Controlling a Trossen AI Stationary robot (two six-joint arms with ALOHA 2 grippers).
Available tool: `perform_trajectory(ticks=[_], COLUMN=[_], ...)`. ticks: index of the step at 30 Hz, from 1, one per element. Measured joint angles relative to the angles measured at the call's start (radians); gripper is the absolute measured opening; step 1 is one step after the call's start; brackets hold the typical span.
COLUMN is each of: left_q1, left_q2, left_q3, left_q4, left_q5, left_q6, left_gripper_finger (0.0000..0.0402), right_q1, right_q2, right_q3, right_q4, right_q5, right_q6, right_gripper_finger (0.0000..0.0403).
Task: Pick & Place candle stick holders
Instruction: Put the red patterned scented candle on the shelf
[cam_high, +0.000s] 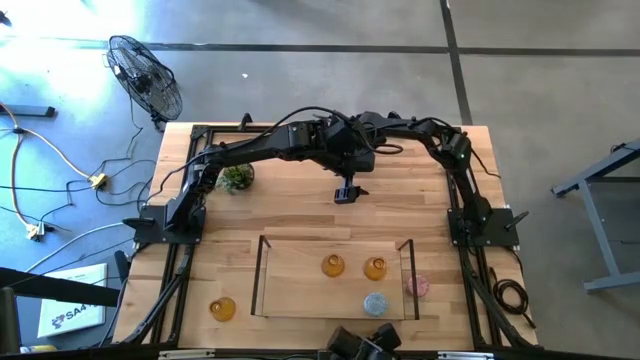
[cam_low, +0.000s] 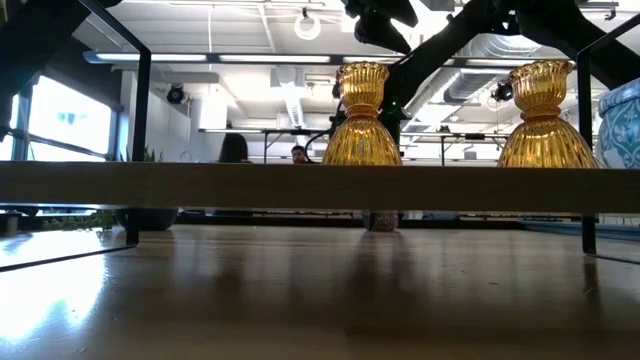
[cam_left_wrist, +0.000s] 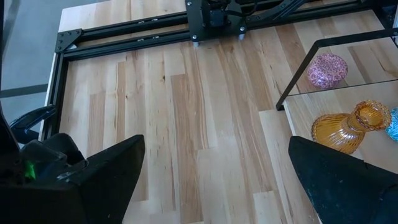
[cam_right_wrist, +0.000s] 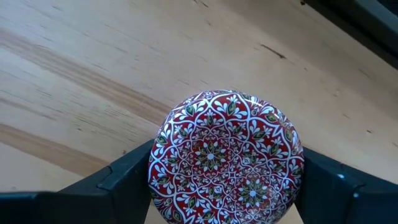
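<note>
My right gripper points down over the table's far middle. It is shut on a low round holder with a red-and-white pattern. My left gripper is wide open and empty, up above the table beside the right arm. Two amber holders and a light blue one stand on the framed tray. A pink holder stands at the tray's right wall. A third amber holder stands on the table left of the tray. My right gripper pinches the patterned holder by its round side wall, one finger on each opposite side. The fingers come from above, pointing down, and the holder's top faces up, level. I cannot tell whether it stands on the table or hangs just clear.
A green plant in a dark bowl stands at the far left of the table. The tray has a thin black frame with upright posts. The arms' bases stand at the left and right edges. Bare wood lies between my right gripper and the tray.
</note>
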Motion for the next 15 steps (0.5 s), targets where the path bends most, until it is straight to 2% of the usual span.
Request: perform_trajectory(ticks=[4,8,15], left_q1=[0.000,0.000,0.000], left_q2=[0.000,0.000,0.000], left_q3=[0.000,0.000,0.000], left_q4=[0.000,0.000,0.000], left_q5=[0.000,0.000,0.000], left_q6=[0.000,0.000,0.000], left_gripper_finger=[0.0390,0.0390,0.0390], right_q1=[0.000,0.016,0.038], right_q2=[0.000,0.000,0.000], right_q3=[0.000,0.000,0.000], right_q4=[0.017,0.031,0.068], right_q5=[-0.007,0.030,0.012], right_q6=[-0.008,-0.017,-0.056], right_gripper_finger=[0.0287,0.0287,0.0287])
